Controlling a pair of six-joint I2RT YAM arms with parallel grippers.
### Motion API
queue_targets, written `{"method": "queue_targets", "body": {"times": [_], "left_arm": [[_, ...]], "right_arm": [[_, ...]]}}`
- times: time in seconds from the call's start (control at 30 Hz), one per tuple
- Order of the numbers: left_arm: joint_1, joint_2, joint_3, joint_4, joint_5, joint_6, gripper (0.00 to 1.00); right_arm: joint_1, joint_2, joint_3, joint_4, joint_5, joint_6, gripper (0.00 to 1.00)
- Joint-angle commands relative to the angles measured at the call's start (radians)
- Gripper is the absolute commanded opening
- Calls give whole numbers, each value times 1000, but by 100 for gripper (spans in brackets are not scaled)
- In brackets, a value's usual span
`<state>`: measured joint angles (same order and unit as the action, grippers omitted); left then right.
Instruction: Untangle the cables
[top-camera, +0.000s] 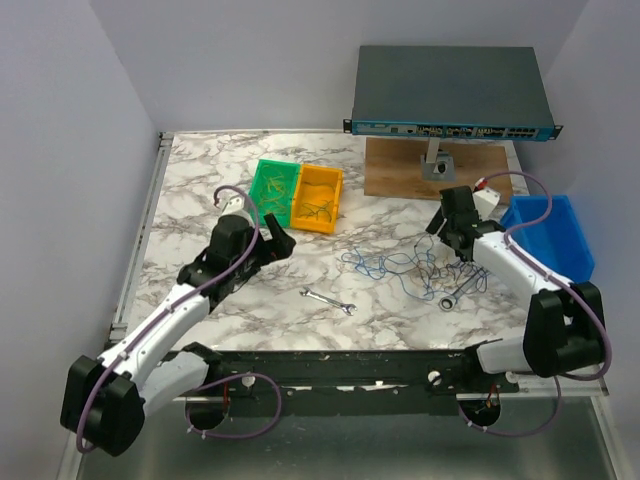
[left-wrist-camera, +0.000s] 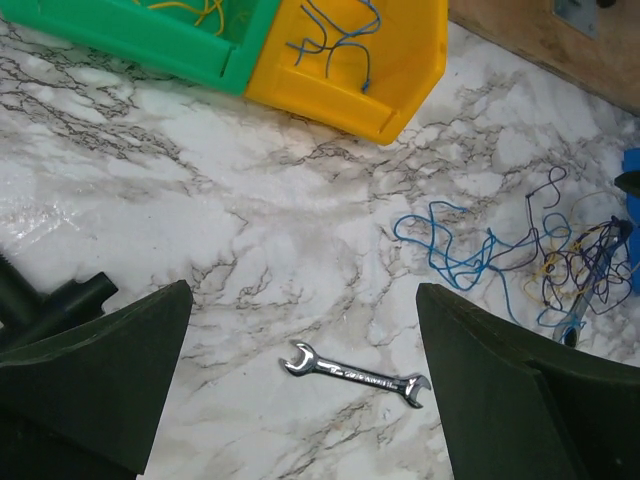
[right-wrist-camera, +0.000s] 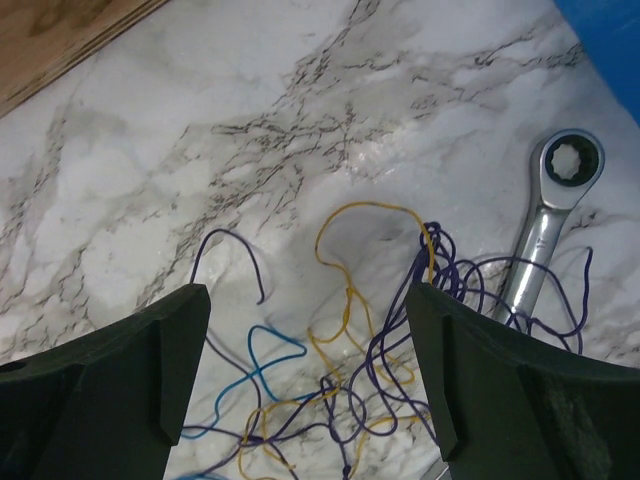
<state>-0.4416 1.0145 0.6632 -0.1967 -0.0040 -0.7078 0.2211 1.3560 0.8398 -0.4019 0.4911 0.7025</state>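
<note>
Right jaws apart, cables (right-wrist-camera: 347, 297) cropped below

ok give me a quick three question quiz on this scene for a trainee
1. True or false: the right gripper is shut on the cables.
2. What lies in the yellow bin? A) blue wires B) a wrench C) nothing
3. Fill in: ___ wrenches lie on the table.
Key: 1 false, it is open. 2 A. 3 two: the open-end wrench and the ratchet wrench.
</note>
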Motion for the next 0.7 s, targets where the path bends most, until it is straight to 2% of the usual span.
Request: {"method": "queue_targets", "body": {"times": [0.0,0.17,0.27,0.4,0.53,0.67], "left_arm": [[0,-118,-140,229,-29,-18,99],[-2,-188,-259,398,62,50,99],[-2,-186,-254,422,140,116,99],[-2,-195,-260,453,218,165,99],[-3,-228,-301,497,246,170,99],[-5,-224,-307,522,277,166,99]], "right_arm": [[-21,67,54,41,137,-60,88],[-55,108,75,72,126,-96,88],[-62,150,101,82,79,-138,86],[-62,230,125,44,61,-126,76],[-62,223,103,54,27,-150,65],[-62,186,81,40,38,-151,65]]}}
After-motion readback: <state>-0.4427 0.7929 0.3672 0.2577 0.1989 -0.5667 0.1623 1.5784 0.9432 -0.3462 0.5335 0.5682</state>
